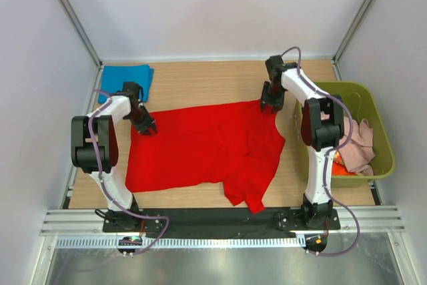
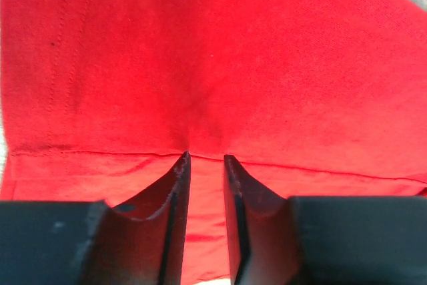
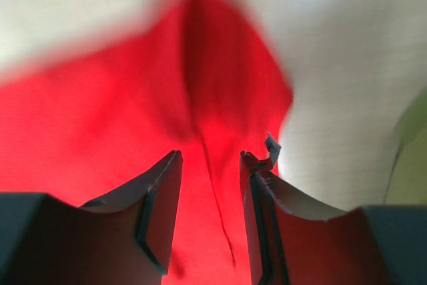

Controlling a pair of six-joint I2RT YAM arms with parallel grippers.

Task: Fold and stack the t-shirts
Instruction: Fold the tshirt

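The left claw [image 1: 145, 125], nearly closed, is just above the red t-shirt [image 1: 207, 148] at its 10 o'clock corner. The shirt is lying spread on the bench [image 1: 200, 78]. The right claw [image 1: 269, 103] is moving part open over the 1 o'clock corner, holding nothing.

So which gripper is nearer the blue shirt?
Left. The left gripper sits close by the blue shirt; the right gripper is well to its right, across the red shirt.

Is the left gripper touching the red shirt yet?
Not yet. The left wrist view shows the left gripper with its fingers parted just above the red t-shirt, no cloth between them.
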